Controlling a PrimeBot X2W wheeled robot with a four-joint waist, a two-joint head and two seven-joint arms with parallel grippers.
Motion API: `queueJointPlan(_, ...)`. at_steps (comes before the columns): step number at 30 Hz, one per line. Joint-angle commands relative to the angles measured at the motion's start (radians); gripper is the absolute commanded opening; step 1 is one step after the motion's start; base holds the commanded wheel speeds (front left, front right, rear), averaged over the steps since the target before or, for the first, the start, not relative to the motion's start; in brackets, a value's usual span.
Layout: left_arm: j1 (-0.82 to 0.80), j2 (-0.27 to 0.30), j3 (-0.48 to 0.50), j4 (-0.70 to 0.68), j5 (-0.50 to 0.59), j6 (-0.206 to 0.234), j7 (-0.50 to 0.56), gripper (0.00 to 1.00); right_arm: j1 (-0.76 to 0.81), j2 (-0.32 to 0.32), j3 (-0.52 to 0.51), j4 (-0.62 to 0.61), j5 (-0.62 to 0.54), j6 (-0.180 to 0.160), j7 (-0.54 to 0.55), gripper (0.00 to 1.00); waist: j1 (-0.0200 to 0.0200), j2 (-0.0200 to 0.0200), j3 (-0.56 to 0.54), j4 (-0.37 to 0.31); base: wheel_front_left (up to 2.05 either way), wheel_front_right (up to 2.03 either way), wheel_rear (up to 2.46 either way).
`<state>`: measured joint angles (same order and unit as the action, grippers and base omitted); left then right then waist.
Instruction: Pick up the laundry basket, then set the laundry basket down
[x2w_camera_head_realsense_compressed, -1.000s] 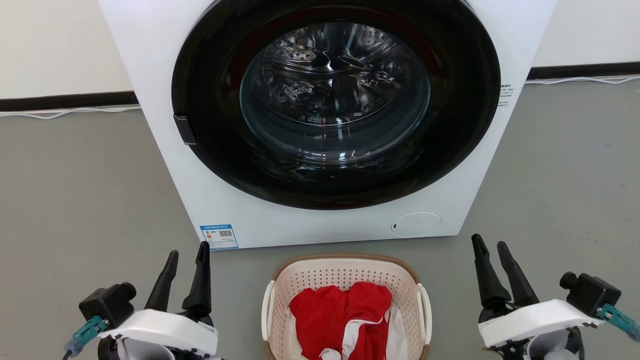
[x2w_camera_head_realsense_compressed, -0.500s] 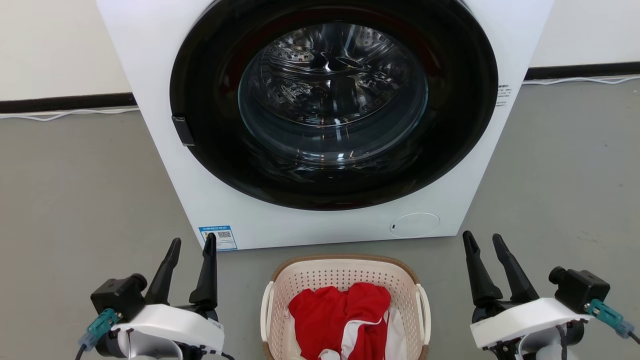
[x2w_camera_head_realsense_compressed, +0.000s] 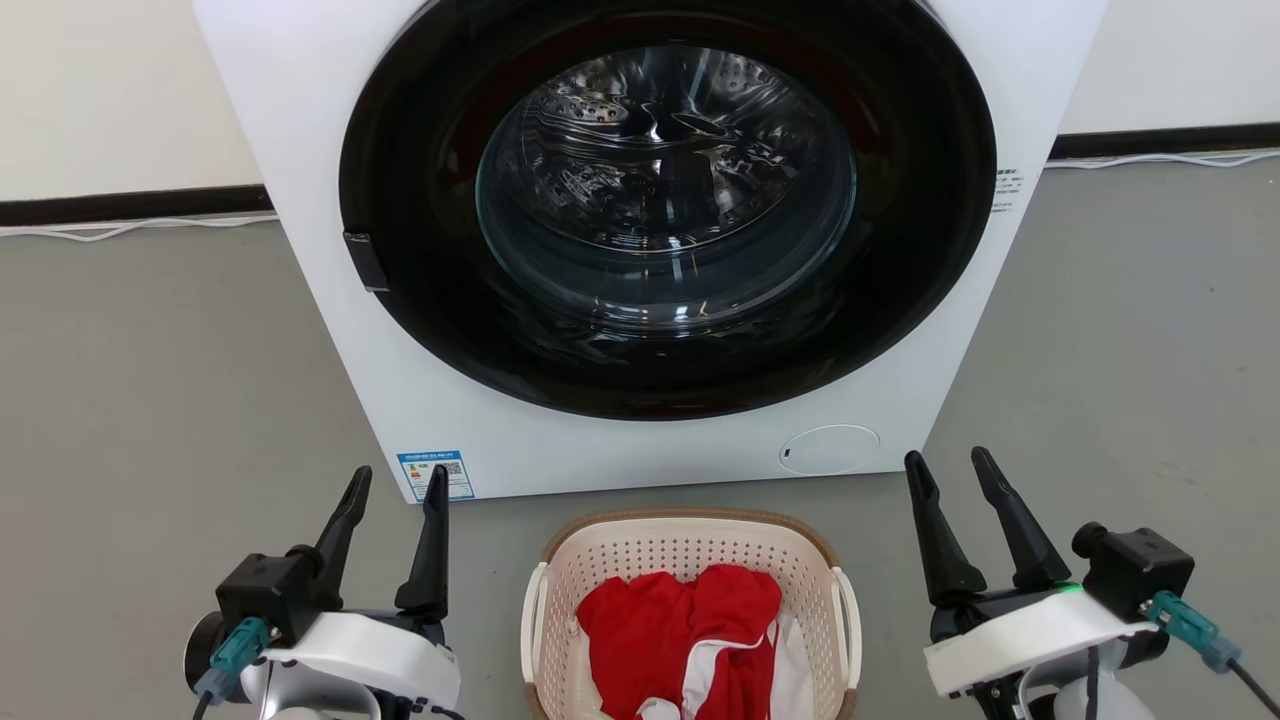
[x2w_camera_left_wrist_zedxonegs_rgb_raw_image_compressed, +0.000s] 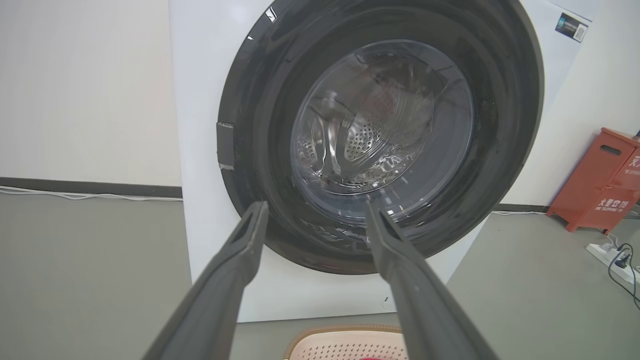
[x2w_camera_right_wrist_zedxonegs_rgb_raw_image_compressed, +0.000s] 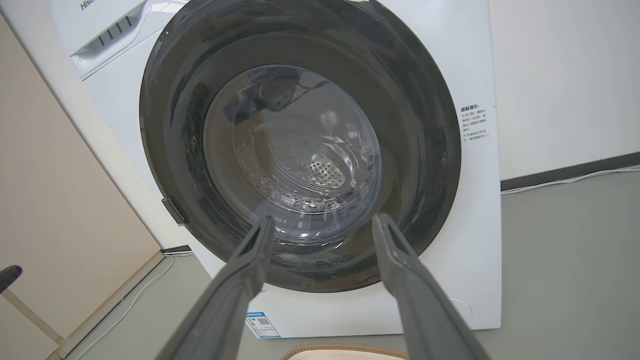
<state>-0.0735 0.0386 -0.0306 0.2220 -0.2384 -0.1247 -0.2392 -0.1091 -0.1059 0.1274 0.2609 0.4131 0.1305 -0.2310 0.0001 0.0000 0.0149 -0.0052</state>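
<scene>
The laundry basket (x2w_camera_head_realsense_compressed: 600, 556), cream perforated plastic with a brown rim and white side handles, stands on the floor at the bottom centre of the head view, holding red and white clothes (x2w_camera_head_realsense_compressed: 690, 630). Its brown rim also peeks in at the bottom of the left wrist view (x2w_camera_left_wrist_zedxonegs_rgb_raw_image_compressed: 345, 331) and the right wrist view (x2w_camera_right_wrist_zedxonegs_rgb_raw_image_compressed: 345, 347). My left gripper (x2w_camera_head_realsense_compressed: 398, 482) is open, left of the basket and apart from it. My right gripper (x2w_camera_head_realsense_compressed: 945, 466) is open, right of the basket, touching nothing. In both wrist views the fingers (x2w_camera_left_wrist_zedxonegs_rgb_raw_image_compressed: 235, 265) (x2w_camera_right_wrist_zedxonegs_rgb_raw_image_compressed: 400, 270) are spread with nothing between them.
A white washing machine (x2w_camera_head_realsense_compressed: 420, 400) with a shut round dark door (x2w_camera_head_realsense_compressed: 660, 200) stands just behind the basket. Grey floor lies to both sides. A white cable (x2w_camera_head_realsense_compressed: 130, 226) runs along the wall. A red box (x2w_camera_left_wrist_zedxonegs_rgb_raw_image_compressed: 597, 185) and a power strip (x2w_camera_left_wrist_zedxonegs_rgb_raw_image_compressed: 612, 255) sit off to one side.
Both grippers have moved forward and inward, toward the basket's sides, staying open. The basket has not moved.
</scene>
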Motion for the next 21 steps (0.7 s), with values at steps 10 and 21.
queueJointPlan(10, -0.059, 0.012, 0.025, -0.034, 0.060, -0.006, -0.023, 1.00, -0.042, -0.004, 0.022, -0.019, -0.075, 0.000, -0.031, 1.00, 0.0000, 0.0000, 0.003, -0.004, 0.00, 0.00, 0.00)
queueJointPlan(21, -0.060, 0.012, 0.025, -0.030, 0.057, -0.006, -0.023, 1.00, -0.042, -0.003, 0.014, -0.015, -0.078, 0.000, -0.031, 1.00, 0.0000, 0.0000, 0.007, -0.005, 0.00, 0.00, 0.00)
